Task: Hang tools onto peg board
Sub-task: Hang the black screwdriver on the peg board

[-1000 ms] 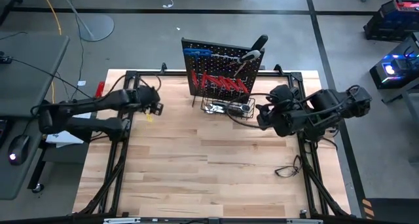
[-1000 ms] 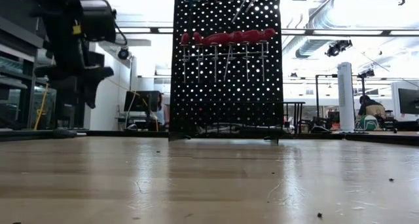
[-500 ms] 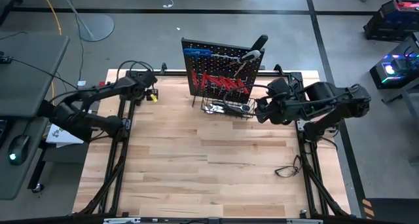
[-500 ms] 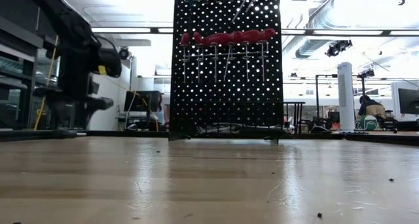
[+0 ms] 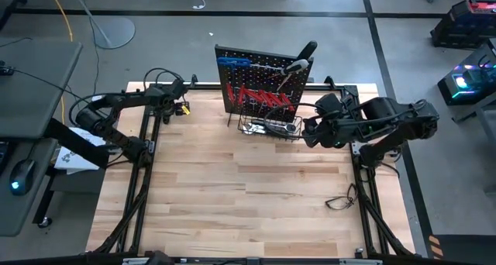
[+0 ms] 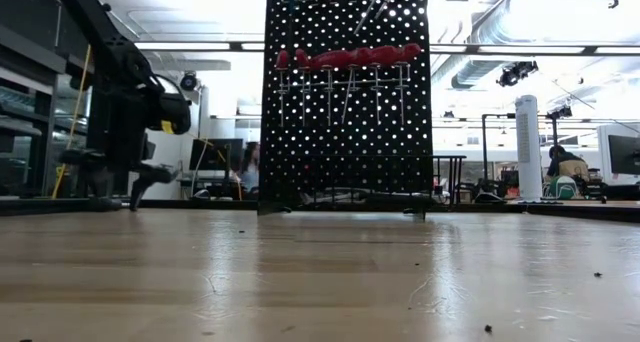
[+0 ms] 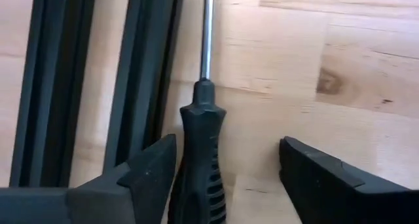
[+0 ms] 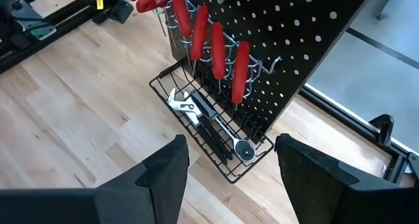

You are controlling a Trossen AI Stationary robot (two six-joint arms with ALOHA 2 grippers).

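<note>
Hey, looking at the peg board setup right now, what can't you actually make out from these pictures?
- Black-handled screwdriver, left wrist view: handle end and shaft tip cut off by the picture's edges.
- Wire basket, right wrist view: dark tools under the silver wrench overlap, so they cannot be counted.
- Blue hex keys, high view: too small to count.
- Right gripper: absent from the low view.
- Peg board, low view: basket contents hidden.

Ahead of the right gripper, whose two dark fingers stood spread apart with nothing between them, stood the black perforated metal peg board. Red-handled screwdrivers hung in a row on its hooks. Just below them, a black wire basket held a silver wrench. Pale wooden table lay beneath.
</note>
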